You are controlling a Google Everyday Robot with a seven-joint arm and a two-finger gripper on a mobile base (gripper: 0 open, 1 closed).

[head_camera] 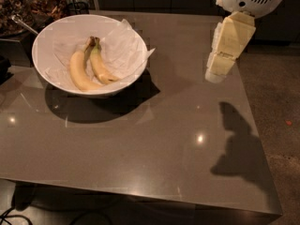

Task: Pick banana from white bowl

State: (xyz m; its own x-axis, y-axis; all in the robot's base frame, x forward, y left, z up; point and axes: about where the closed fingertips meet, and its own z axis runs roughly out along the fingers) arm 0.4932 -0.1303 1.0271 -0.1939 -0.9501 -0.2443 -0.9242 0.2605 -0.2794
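Note:
The white bowl (pixel 56 34), wide and lined with crinkled white paper, stands at the table's far left. Two bananas lie in it side by side with their dark stems pointing away. The banana (pixel 101 67) is the slimmer, deeper-yellow one on the right. A paler, thicker banana (pixel 79 72) lies to its left. My gripper (pixel 215 75) hangs from the arm at the upper right. It is above the table's right part, well to the right of the bowl and apart from it, and it holds nothing that I can see.
The dark glossy table (pixel 154 144) has its right edge just past the gripper and its front edge near the bottom. The gripper's shadow (pixel 239 144) falls on the table's right front. Dark clutter (pixel 28 6) and a spoon handle stand behind the bowl at the far left.

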